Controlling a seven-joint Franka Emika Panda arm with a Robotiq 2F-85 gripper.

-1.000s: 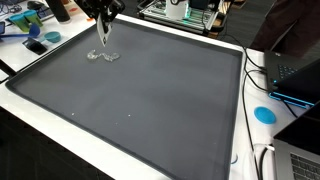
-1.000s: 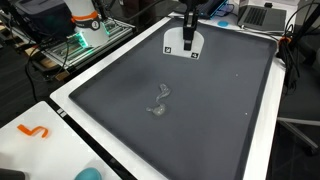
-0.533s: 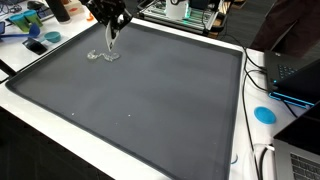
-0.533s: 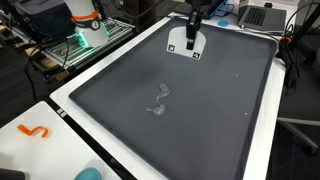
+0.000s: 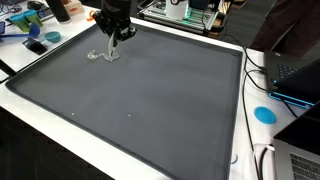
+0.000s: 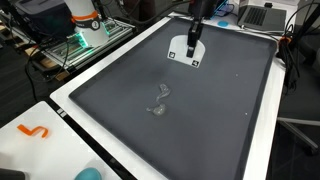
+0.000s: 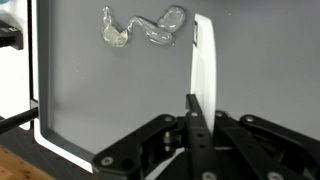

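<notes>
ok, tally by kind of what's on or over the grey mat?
Smear of clear gel: 1, lying on the mat
White card: 1, held in the gripper
Total: 2

A white table (image 5: 60,132) is carrying a large dark grey mat (image 5: 150,100), and a small smear of clear gel is lying directly on it, near one corner.

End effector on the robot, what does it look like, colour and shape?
The end effector is matte black: angular linkage bars with round pivots, narrowing to two slim fingers. In both exterior views it shows as a dark, compact block. No markings or cables can be made out on it.
</notes>
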